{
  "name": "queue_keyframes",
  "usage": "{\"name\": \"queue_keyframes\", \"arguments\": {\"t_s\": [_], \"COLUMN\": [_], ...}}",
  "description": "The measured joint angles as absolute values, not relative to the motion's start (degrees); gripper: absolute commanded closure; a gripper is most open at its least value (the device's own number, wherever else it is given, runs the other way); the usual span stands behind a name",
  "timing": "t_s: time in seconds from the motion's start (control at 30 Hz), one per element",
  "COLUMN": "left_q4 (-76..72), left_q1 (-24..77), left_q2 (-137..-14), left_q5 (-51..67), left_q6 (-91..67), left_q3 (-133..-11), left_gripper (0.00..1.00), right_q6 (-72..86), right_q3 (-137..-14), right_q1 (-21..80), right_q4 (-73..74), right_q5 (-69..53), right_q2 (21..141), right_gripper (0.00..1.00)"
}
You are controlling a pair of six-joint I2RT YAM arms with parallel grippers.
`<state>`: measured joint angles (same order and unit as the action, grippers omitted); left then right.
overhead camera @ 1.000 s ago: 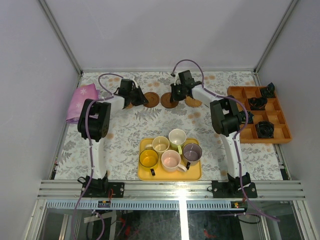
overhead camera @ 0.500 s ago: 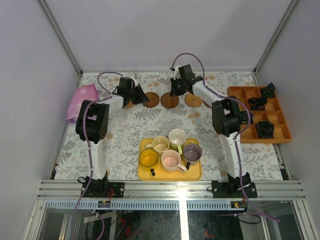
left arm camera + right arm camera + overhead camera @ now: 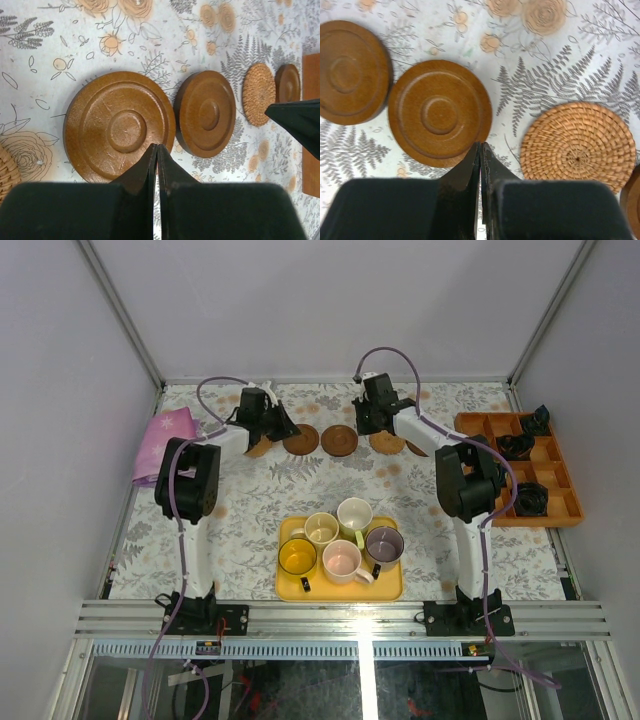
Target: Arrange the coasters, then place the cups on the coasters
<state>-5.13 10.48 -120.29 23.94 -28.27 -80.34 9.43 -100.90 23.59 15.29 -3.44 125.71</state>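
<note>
Top external, near edge first: yellow tray (image 3: 340, 592) between the arm bases, loaded with all five cups (image 3: 321, 529), bunched, upright, mouths up. Handles splayed different ways: yellow cup (image 3: 297, 556) handle toward the near edge, pink cup (image 3: 341, 560) handle toward the right, others too small to call. None on a coaster yet, so cup step judged not begun. Probably parked on the tray to leave the far strip free for sorting.

Farther out, both arms stretched to the far side of the table (image 3: 250, 520). Five coasters (image 3: 339, 440) there in a left-to-right row, flat, ringed faces up. Round, so no long axis of their own, only the row's line across the table. From left: tan, dark, dark, tan, dark, the last half hidden behind the right arm. Two middle dark ones just beside each other, the last two likewise, the first apart. Spacing likely meant for one cup per disc.

Left gripper (image 3: 156, 150) pinched fully together, empty, tips over the near rim of the left dark coaster (image 3: 120, 125). Right gripper (image 3: 480, 147) likewise closed on nothing, tips at the near rim of the next dark coaster (image 3: 440, 112), tan wicker coaster (image 3: 577, 145) beside it. Closed tips judged suited to nudging thin discs, not lifting.

Orange box (image 3: 515, 480) far right, pink cloth (image 3: 165, 443) far left.
</note>
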Motion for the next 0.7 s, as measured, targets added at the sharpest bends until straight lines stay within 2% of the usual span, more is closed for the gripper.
{"name": "queue_keyframes", "arguments": {"t_s": [0.7], "left_q4": [-2.48], "left_q1": [11.2], "left_q2": [-126.3], "left_q5": [22.61], "left_q6": [-27.27], "left_q3": [-84.73], "left_gripper": [1.0], "right_q6": [10.83], "right_q3": [-96.62], "right_q1": [23.11], "right_q4": [12.23], "right_q5": [1.5], "right_q2": [125.71], "right_gripper": [1.0]}}
